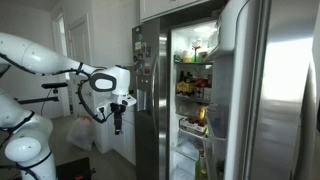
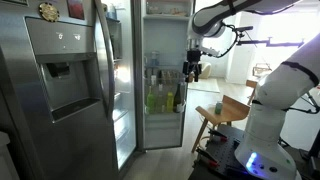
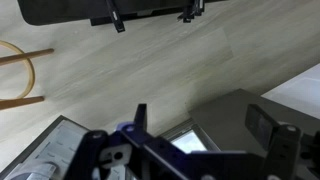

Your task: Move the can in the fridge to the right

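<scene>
The stainless-steel fridge [image 1: 150, 90] stands with one door open and its white interior lit, in both exterior views [image 2: 130, 100]. Its shelves hold colourful food [image 1: 195, 85] and several bottles [image 2: 162, 98]. The can is not among them but on the wooden stool. My gripper [image 1: 117, 124] hangs pointing down in front of the fridge, outside it and apart from the shelves; it also shows in an exterior view [image 2: 192, 72]. In the wrist view my gripper [image 3: 200, 125] has its fingers spread with nothing between them, over the wood floor and a corner of the fridge.
An open grey door [image 1: 275, 90] fills the near side of an exterior view. The door with the water dispenser [image 2: 60, 75] is shut. A wooden stool [image 2: 222, 113] and the robot base [image 2: 262, 130] stand by the fridge. A white bag [image 1: 78, 132] lies on the floor.
</scene>
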